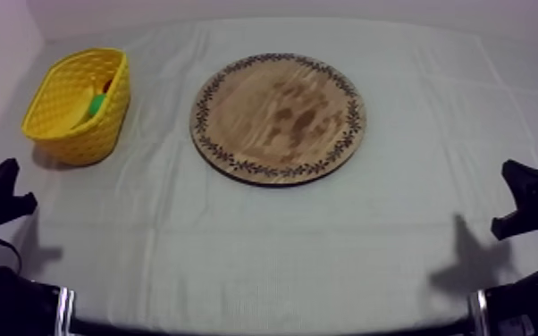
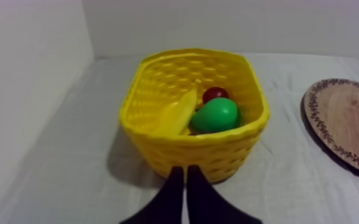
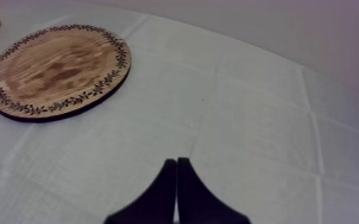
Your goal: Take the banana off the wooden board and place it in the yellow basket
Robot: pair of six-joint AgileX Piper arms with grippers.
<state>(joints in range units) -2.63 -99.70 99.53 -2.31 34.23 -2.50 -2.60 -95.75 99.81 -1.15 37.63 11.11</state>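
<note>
The banana (image 2: 176, 113) lies inside the yellow basket (image 2: 158, 143), leaning on its near wall beside a green pear (image 2: 216, 115) and a small red fruit (image 2: 215, 93). From above, the yellow basket (image 1: 63, 134) stands at the far left with the banana (image 1: 83, 109) in it. The round wooden board (image 1: 278, 117) lies bare at the table's middle. My left gripper (image 2: 185, 171) is shut on nothing, just in front of the basket; it hovers above the table at the left edge (image 1: 9, 192). My right gripper (image 3: 176, 162) is shut, well clear of the board (image 3: 56, 68); it hovers above the table at the right (image 1: 518, 201).
The grey-white cloth (image 1: 281, 241) covers the table, with open room in front of the board and to its right. A wall stands close behind the basket and along the table's left side.
</note>
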